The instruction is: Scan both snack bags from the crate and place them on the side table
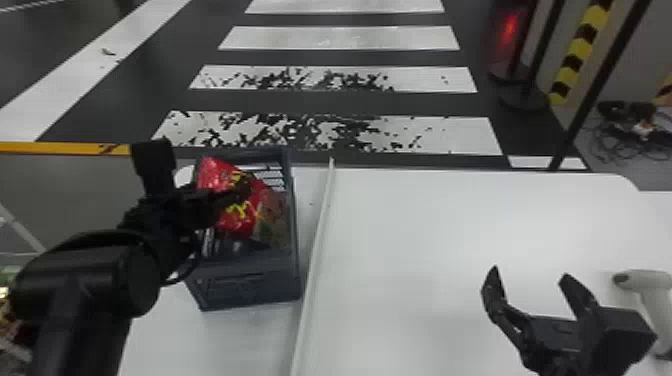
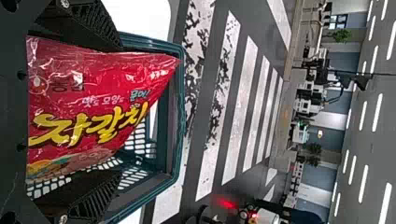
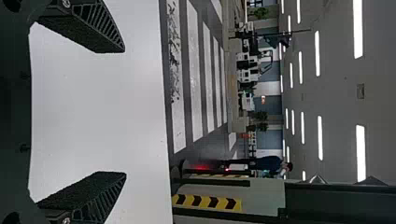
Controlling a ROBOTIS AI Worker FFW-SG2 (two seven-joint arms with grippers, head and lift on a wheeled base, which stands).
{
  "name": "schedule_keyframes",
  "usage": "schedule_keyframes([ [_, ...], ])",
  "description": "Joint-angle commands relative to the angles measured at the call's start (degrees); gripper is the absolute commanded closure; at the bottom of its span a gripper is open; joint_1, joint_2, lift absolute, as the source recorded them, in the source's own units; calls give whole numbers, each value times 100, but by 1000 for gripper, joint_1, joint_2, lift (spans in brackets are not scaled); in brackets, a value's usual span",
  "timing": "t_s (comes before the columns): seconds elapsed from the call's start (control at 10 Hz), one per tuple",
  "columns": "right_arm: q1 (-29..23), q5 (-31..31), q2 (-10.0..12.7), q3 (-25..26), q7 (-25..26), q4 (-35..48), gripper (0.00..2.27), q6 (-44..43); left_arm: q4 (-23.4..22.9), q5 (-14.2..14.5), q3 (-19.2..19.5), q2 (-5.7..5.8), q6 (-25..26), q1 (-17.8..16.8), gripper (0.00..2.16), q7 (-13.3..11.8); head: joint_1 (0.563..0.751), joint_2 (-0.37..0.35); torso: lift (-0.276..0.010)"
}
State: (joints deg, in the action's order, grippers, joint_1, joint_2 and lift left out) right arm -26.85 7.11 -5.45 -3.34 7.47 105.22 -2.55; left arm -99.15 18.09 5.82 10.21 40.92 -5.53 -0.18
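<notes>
We find the red bag (image 2: 93,93) in the crate (image 1: 250,286), its printed face towards the left wrist camera. The jaws of the left gripper (image 2: 121,111) stand wide apart, one to each side of the bag; they have not closed on it. In the head view a darker, brownish patch shows beside the red film; we cannot tell whether this is the second bag.

Handling: we judge the bag to be light, with thin, glossy film over air and loose snacks. The highlights and creases suggest a slick, soft surface that will give before it grips. The contents are probably brittle, so we should close slowly and stop once the film firms up.

Grasp location: we should take the bag across its middle width, where both flat pads can bear on filled film. A hold on a corner or on the flat end would likely let it swing or slip. We should lift straight up, since the crate rim could catch a trailing corner, and avoid folding the film, which could spoil the code for the scanner (image 1: 650,290).

The right gripper (image 3: 124,112) is empty, jaws well apart, above the white counter (image 1: 425,225).
</notes>
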Motion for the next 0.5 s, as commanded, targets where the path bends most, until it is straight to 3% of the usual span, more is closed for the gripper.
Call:
schedule_keyframes([
  [0.0, 4, 1, 0, 0, 0, -1, 46, 5, 9, -16, -20, -2, 0, -1, 66, -18, 695, 66, -95],
  [0.4, 4, 10, 0, -9, 0, -1, 46, 5, 203, -122, -178, -63, 35, -159, 211, -158, 695, 52, -95],
])
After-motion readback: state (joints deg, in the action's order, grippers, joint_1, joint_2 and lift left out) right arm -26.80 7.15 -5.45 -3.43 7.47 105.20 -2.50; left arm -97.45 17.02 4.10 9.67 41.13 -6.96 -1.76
